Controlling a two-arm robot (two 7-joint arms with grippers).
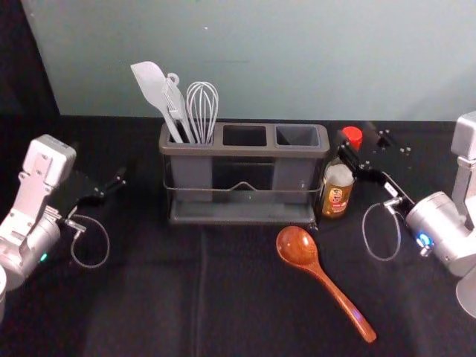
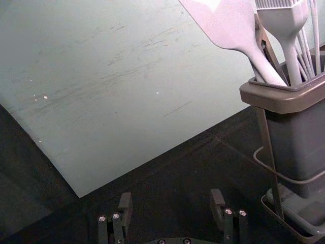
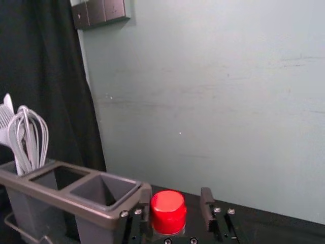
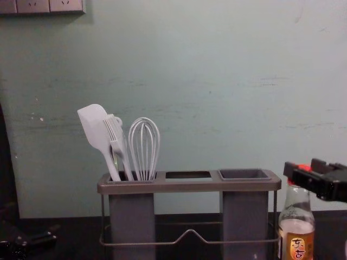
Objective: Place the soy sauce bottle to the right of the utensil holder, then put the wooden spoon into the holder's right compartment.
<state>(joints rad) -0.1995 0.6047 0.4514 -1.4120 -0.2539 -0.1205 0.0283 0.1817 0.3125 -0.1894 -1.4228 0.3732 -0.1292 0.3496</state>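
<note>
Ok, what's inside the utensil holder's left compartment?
It holds a spatula, a brush, a whisk and another utensil, mostly hidden. The compartment walls cover their lower ends and its bottom.

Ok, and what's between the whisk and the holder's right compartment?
The middle opening, with nothing standing up out of it; the head view shows that.

soft light; small glints on wooden spoon (image 1: 318, 273)

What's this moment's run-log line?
right gripper open around red cap; soy sauce bottle right of utensil holder; wooden spoon on table; left gripper open, left of holder
</note>
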